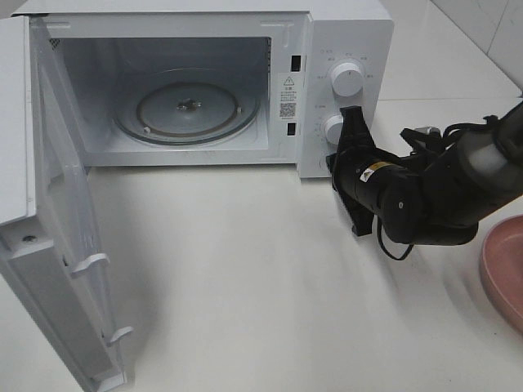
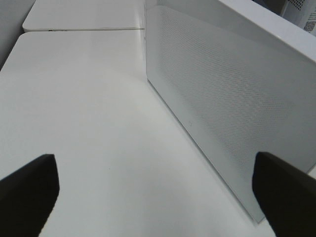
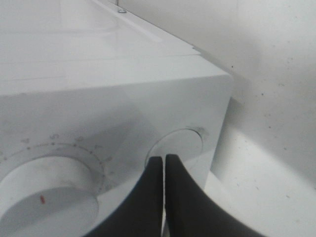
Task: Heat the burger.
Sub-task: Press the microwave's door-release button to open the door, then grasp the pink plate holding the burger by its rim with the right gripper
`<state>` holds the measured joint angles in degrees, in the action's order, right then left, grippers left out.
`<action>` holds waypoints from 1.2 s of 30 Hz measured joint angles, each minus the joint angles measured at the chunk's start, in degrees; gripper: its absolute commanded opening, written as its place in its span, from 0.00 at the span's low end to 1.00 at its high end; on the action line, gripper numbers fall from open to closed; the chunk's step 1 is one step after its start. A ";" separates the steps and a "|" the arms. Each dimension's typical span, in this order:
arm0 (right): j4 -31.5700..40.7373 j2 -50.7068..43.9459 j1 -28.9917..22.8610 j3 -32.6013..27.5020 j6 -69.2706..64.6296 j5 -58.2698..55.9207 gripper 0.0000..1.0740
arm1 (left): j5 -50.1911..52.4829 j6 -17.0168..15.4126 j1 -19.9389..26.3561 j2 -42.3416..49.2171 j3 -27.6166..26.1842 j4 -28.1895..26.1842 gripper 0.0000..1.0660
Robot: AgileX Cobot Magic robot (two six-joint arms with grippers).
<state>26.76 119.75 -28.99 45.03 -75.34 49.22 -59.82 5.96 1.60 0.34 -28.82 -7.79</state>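
The burger is out of view in every frame. The white microwave (image 1: 343, 33) stands open at the back, with only its bare glass turntable (image 1: 188, 110) inside. My right gripper (image 1: 350, 116) is shut and empty, its tips against the control panel by the lower knob (image 1: 333, 128). In the right wrist view the shut fingertips (image 3: 164, 159) touch a flat round button (image 3: 180, 143), next to a larger marked knob (image 3: 49, 197). My left gripper (image 2: 155, 197) is wide open and empty, low over the table beside the door's outer face (image 2: 222, 98).
The microwave door (image 1: 49, 245) swings far out to the front left. Part of a pink plate (image 1: 505, 269) shows at the right edge, nothing visible on it. The white table (image 1: 245, 278) stretches in front of the oven.
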 measured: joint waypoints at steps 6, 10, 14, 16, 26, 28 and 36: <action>-2.41 -4.18 0.00 -3.55 0.69 -7.79 0.00 | 0.00 0.00 0.00 0.00 0.00 0.00 0.94; -3.44 -6.36 0.00 -4.93 2.29 -10.49 0.00 | 0.00 0.00 0.00 0.00 0.00 0.00 0.94; -4.93 -10.26 0.00 -6.25 8.14 -16.10 0.00 | 0.00 0.00 0.00 0.00 0.00 0.00 0.94; -4.98 -11.17 0.00 -6.25 9.97 -17.82 0.00 | 0.00 0.00 0.00 0.00 0.00 0.00 0.94; -5.39 -17.48 0.00 -6.36 33.35 -35.47 0.01 | 0.00 0.00 0.00 0.00 0.00 0.00 0.94; -5.39 -19.02 0.00 -6.42 40.39 -40.39 0.01 | 0.00 0.00 0.00 0.00 0.00 0.00 0.94; -5.39 -22.98 0.00 -6.42 57.35 -53.29 0.03 | 0.00 0.00 0.00 0.00 0.00 0.00 0.94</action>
<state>21.37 96.77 -28.99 38.62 -17.99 -4.07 -59.82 5.96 1.60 0.34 -28.82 -7.79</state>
